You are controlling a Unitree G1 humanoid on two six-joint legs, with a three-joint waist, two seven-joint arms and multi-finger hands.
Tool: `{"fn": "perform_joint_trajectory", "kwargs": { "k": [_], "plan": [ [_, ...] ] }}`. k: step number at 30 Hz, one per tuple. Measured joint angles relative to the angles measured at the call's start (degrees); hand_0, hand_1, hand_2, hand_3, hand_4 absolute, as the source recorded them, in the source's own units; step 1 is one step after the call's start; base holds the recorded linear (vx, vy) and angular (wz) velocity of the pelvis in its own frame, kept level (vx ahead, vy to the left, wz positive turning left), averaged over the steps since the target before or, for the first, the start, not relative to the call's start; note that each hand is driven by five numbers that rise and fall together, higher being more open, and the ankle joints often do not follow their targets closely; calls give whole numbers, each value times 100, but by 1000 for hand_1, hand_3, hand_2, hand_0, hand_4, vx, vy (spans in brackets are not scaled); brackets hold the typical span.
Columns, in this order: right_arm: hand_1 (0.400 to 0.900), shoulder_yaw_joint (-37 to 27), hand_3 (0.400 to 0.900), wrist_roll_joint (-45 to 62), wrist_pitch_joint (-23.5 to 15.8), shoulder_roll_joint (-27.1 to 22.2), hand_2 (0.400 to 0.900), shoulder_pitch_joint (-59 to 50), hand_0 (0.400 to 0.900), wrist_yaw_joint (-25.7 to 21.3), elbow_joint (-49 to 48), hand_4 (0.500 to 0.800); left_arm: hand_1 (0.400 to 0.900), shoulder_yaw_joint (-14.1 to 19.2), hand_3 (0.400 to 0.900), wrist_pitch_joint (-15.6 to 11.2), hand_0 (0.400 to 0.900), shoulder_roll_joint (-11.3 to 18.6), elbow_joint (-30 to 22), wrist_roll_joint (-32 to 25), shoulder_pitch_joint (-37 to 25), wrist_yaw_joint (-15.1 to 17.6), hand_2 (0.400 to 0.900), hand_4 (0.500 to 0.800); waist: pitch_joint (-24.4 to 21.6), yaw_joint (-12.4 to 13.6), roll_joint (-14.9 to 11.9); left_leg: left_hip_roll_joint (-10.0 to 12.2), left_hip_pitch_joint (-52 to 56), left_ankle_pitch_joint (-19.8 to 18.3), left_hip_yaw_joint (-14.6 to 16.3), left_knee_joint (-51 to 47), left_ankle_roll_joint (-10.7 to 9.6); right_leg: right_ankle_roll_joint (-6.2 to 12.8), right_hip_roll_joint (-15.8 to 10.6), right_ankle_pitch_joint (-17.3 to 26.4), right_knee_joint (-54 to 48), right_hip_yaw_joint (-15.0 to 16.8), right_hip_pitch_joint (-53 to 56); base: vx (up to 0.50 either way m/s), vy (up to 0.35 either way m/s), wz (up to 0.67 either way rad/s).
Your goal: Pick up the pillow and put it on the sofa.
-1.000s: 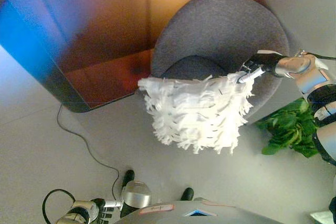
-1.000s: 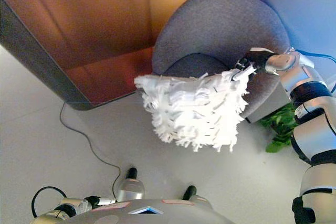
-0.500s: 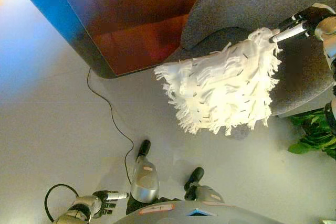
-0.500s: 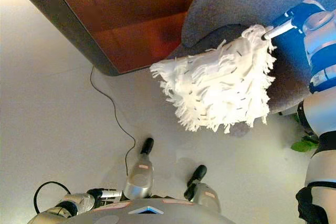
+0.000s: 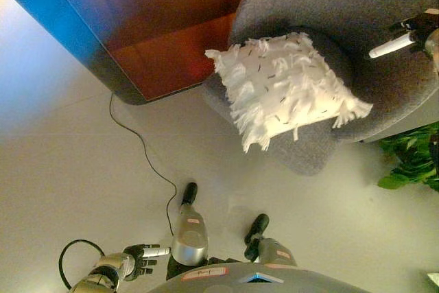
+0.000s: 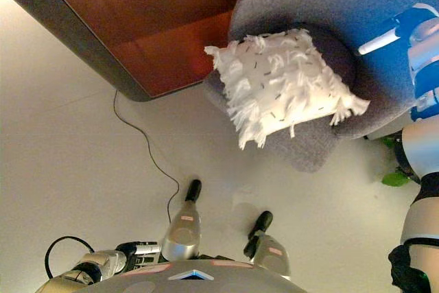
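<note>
Left eye view, bottom edge first: the left hand (image 5: 140,260) hangs idle at lower left above the pale grey smooth floor (image 5: 62,169), fingers open and holding nothing. A thin black cord (image 5: 140,152) trails across the floor toward the reddish-brown wooden panel (image 5: 158,25) in the upper left. Further up, at centre right, the white shaggy fringed pillow (image 5: 288,87) lies on the seat of the rounded grey fabric sofa chair (image 5: 322,5), one corner overhanging the front edge. At the upper right edge the right hand (image 5: 411,36) is clear of the pillow, fingers apart and straight. Green leafy plant (image 5: 411,166) sits at lower right. The pillow looks light, soft and floppy; a pinch at a corner or edge should serve.
</note>
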Motion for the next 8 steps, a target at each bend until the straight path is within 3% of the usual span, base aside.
{"fn": "perform_joint_trajectory", "kwargs": {
  "k": [3,8],
  "plan": [
    [900,-105,900,72,-115,-64,900,25,900,-30,2,800,900,5,900,-10,900,0,11,1,22,-28,900,800,20,-53,36,-4,56,3,88,-35,7,1,-44,1,1,62,-3,-16,94,-11],
    [900,-1783,900,1384,-682,-90,900,1293,900,-333,-641,800,900,74,900,-57,900,-1,-30,-35,12,-26,900,800,11,-201,41,-38,389,-5,310,-138,46,32,-85,-6,-89,157,263,55,98,-14]
  ]
}}
